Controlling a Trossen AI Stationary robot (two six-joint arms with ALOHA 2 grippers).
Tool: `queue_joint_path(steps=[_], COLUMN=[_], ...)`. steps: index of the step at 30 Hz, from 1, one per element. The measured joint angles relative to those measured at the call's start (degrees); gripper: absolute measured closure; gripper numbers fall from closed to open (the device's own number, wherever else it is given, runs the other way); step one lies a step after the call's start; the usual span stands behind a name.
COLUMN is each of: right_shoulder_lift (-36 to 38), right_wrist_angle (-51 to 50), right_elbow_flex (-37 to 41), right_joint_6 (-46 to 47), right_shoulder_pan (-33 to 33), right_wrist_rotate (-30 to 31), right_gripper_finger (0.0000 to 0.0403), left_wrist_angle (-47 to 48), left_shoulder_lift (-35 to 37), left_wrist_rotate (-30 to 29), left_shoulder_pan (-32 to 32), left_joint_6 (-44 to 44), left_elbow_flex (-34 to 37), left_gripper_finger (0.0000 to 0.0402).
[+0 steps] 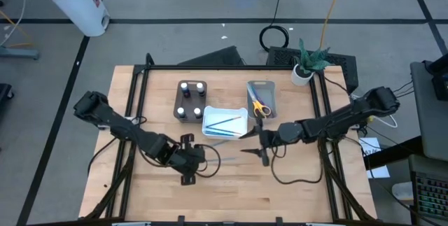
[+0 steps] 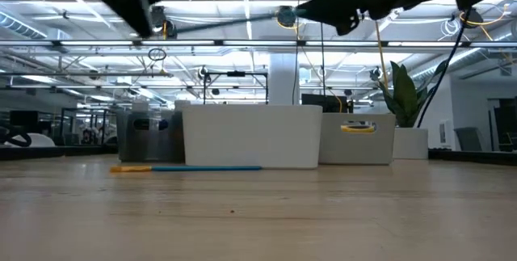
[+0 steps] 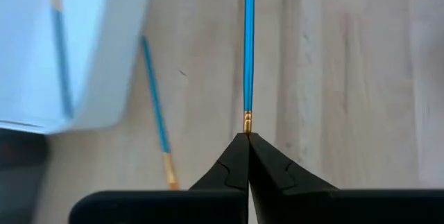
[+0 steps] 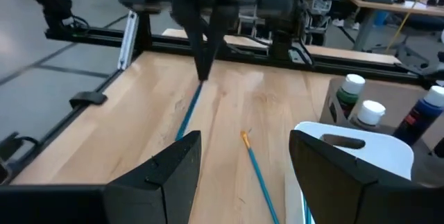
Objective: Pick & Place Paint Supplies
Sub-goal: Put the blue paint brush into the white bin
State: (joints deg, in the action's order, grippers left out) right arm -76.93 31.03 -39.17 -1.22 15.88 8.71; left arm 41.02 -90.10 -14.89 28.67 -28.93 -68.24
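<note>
L gripper (image 3: 248, 139) pinches a blue brush (image 3: 248, 44) by its ferrule end. R gripper (image 4: 244, 156) hangs open, holding nothing. L wrist view shows a 2nd brush (image 3: 155, 106) on the table beside the white tray (image 3: 83, 50).

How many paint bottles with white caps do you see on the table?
4 paint bottles, all standing in the brown tray: two at its far end, two at its near end. None seems hidden.
</note>
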Motion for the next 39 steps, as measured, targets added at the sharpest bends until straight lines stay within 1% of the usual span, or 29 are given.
queue_joint_path(steps=[4,8,9,11,13,15,18,22,27,39], right_shoulder_lift=[-4.15,-7.80,-8.54,-9.48,-9.38,-9.22,-8.03,-7.60,-7.49,-7.49], right_wrist_angle=[-0.05,-2.64,-3.92,-5.43,-7.46,-7.27,-7.49,-8.87,-11.41,-11.26], right_elbow_flex=[-3.48,-6.86,-7.56,-8.66,-9.09,-9.27,-9.27,-9.32,-9.29,-9.25], right_joint_6=[-0.92,-1.01,-1.08,-1.31,-1.44,-1.45,-1.46,-2.57,-2.95,-2.95], right_shoulder_pan=[-0.07,-0.07,-0.06,-0.05,-0.07,-0.20,-0.19,-0.17,-0.17,-0.17], right_wrist_rotate=[-0.27,-4.26,-4.37,-3.70,-1.20,0.18,0.09,0.11,0.16,0.15], right_gripper_finger=[0.0182,0.0163,0.0159,0.0154,0.0153,0.0156,0.0172,0.0206,0.0247,0.0309], left_wrist_angle=[3.98,4.09,4.06,3.87,3.83,3.70,3.78,3.78,3.73,3.71], left_shoulder_lift=[0.06,0.06,0.06,0.06,0.06,0.06,0.06,0.06,0.08,0.10], left_wrist_rotate=[-3.01,-3.25,-3.29,-3.27,-3.42,-3.61,-4.84,-5.23,-6.66,-6.61], left_shoulder_pan=[-0.74,-1.83,-1.98,-2.14,-2.15,-2.12,-2.14,-2.46,-3.04,-3.06], left_joint_6=[0.32,1.34,1.38,1.38,1.39,1.42,2.28,4.40,4.68,4.31], left_elbow_flex=[-3.06,-3.20,-3.20,-3.20,-3.22,-3.22,-3.22,-3.22,-3.22,-3.22], left_gripper_finger=[0.0401,0.0401,0.0401,0.0401,0.0401,0.0401,0.0401,0.0401,0.0401,0.0401])
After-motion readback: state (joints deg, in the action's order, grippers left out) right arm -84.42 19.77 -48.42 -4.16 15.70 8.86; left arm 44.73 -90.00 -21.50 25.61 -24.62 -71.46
